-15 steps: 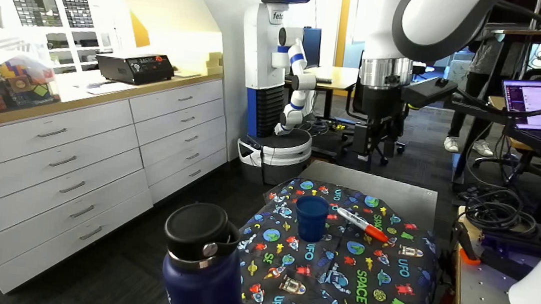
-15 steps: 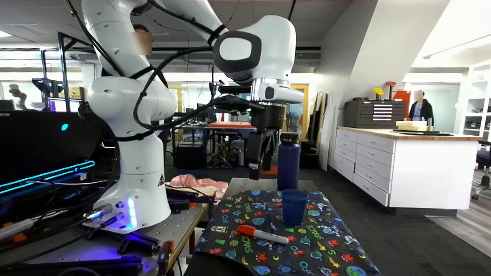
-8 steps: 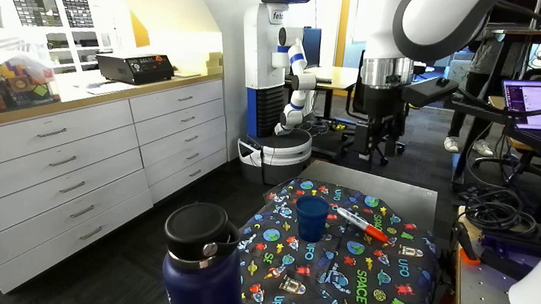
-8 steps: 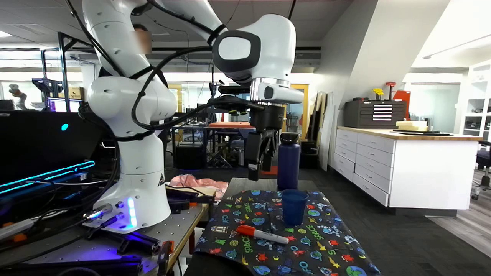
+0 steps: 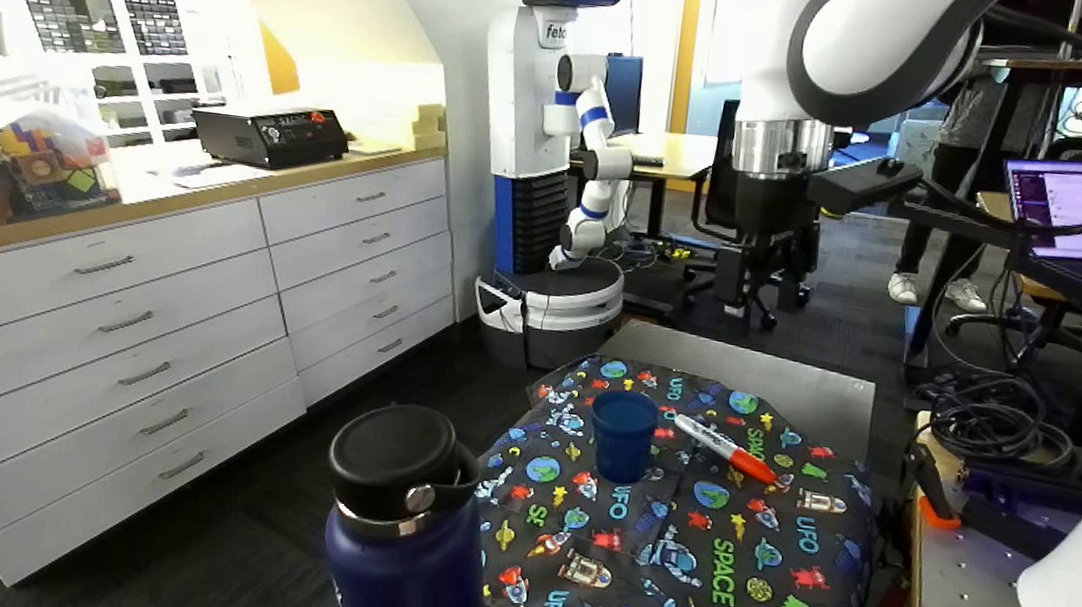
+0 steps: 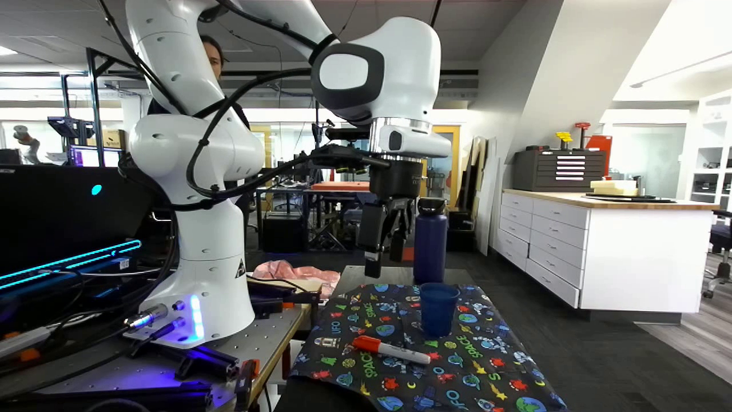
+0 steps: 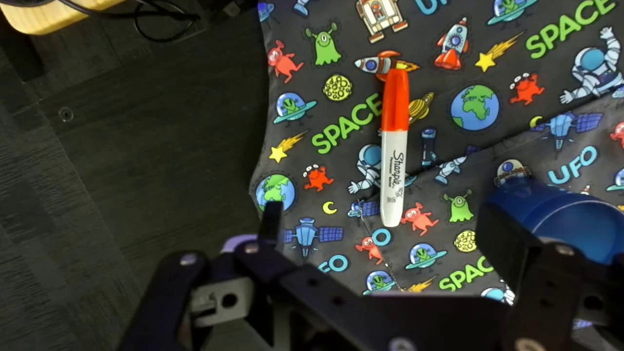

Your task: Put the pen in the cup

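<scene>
The pen, a marker with a red-orange cap and white barrel, lies flat on the patterned cloth in both exterior views (image 5: 725, 449) (image 6: 392, 349) and in the wrist view (image 7: 394, 146). The dark-blue cup stands upright beside it, apart from it, in both exterior views (image 5: 622, 443) (image 6: 438, 312). In the wrist view the cup (image 7: 534, 202) is partly hidden by a finger. My gripper (image 5: 760, 294) is open and empty, held above the table's level. It also shows in an exterior view (image 6: 385, 260). In the wrist view the pen's white end points between the spread fingertips (image 7: 385, 219).
A tall dark-blue bottle with a black lid (image 5: 408, 561) stands near the cloth; it also shows in an exterior view (image 6: 430, 249) behind the gripper. The space-print cloth (image 5: 630, 605) covers most of the grey table (image 5: 814, 383). The robot base (image 6: 200, 303) stands beside it.
My open gripper has shifted slightly, rightward in an exterior view, and leftward and a little lower in an exterior view. The pen, cup and bottle have not moved.
</scene>
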